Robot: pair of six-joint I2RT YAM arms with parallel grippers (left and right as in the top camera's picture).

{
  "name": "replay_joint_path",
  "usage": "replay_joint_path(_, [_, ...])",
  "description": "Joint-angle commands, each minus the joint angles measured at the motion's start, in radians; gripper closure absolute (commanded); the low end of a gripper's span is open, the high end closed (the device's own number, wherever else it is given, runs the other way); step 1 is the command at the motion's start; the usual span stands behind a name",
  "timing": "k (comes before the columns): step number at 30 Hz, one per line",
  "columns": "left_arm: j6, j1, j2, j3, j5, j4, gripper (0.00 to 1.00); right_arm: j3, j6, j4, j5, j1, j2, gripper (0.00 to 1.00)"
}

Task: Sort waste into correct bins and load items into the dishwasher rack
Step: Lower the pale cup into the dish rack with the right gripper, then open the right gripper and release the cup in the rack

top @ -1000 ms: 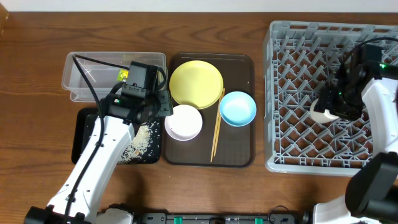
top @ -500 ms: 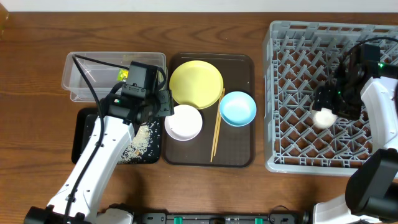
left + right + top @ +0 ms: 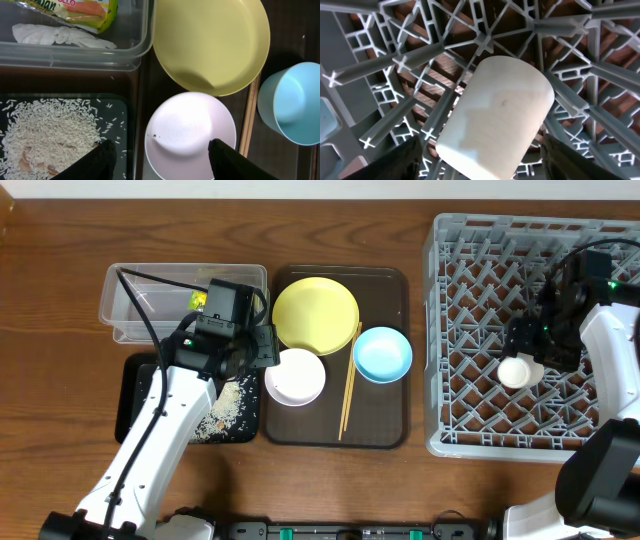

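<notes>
The cup (image 3: 495, 115) is seen tilted among the rack (image 3: 370, 70) pegs, unclasped between the right gripper's (image 3: 482, 150) spread fingers. The left gripper (image 3: 161, 145) is held parted above the white bowl (image 3: 190, 125).

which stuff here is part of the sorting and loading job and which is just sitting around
Job: wrapper, tissue, rice, tub, black tray, plate, blue bowl, white bowl, chopsticks, cup, rack.

Sitting around: serving tray, table.
</notes>
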Motion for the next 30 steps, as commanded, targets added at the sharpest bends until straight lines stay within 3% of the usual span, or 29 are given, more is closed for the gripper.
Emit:
replay_joint_path(1, [0.013, 0.002, -0.013, 0.004, -0.013, -0.004, 0.38, 0.004, 0.002, -0.01, -0.032, -0.002, 0.008, 0.38])
replay_joint_path(3, [0.013, 0.002, -0.013, 0.004, -0.013, -0.004, 0.38, 0.004, 0.002, -0.018, -0.05, -0.002, 0.008, 0.56])
replay_joint_path(6, [0.013, 0.002, -0.013, 0.004, -0.013, -0.004, 0.37, 0.004, 0.002, -0.019, -0.051, -0.003, 0.008, 0.98])
replay_joint_path(19, [0.013, 0.002, -0.013, 0.004, -0.013, -0.004, 0.37, 0.004, -0.02, -0.048, -0.047, -0.003, 0.008, 0.99])
replay_joint_path(21, [0.013, 0.002, -0.013, 0.004, -0.013, -0.004, 0.37, 0.004, -0.026, -0.055, -0.074, -0.002, 0.008, 0.99])
replay_joint_path(24, [0.013, 0.002, -0.013, 0.004, -0.013, -0.004, 0.37, 0.004, -0.145, -0.097, -0.208, 0.005, 0.003, 0.99])
replay_joint_path(30, [0.013, 0.002, -0.013, 0.004, -0.013, -0.005, 0.37, 0.004, -0.151, -0.119, -0.215, 0.005, -0.026, 0.99])
